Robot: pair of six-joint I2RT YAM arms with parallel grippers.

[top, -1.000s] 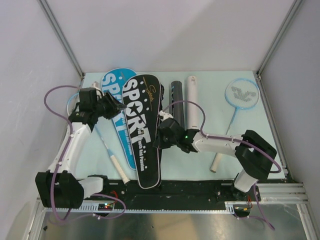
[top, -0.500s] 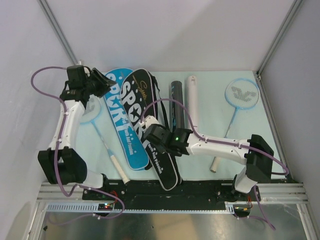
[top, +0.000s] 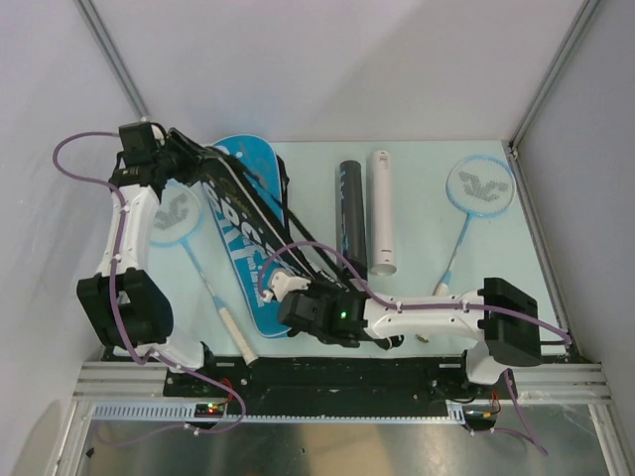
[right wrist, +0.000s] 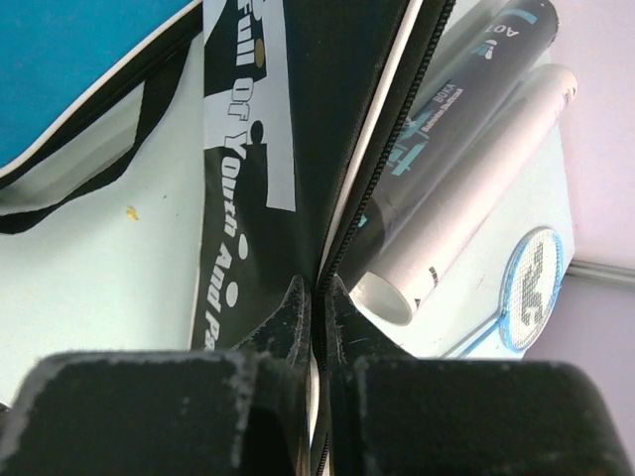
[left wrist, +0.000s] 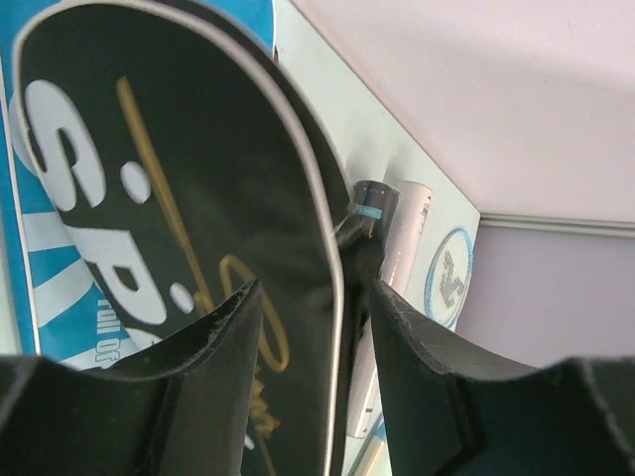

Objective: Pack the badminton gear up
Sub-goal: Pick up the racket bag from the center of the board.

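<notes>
Racket cover [left wrist: 189,178], black, held edgewise: left gripper [left wrist: 313,293] open at head end, right gripper [right wrist: 317,293] pinches zipper edge.

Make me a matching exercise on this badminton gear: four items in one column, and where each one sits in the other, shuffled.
Column one:
1. black cover
2. blue cover
3. white tube
4. black tube

Column two:
A. lying flat, farthest right of the four
B. lying flat, just left of the pale tube
C. held up off the table by the right gripper
D. flat on the table, under the held-up one

Pairs: 1-C, 2-D, 3-A, 4-B
</notes>
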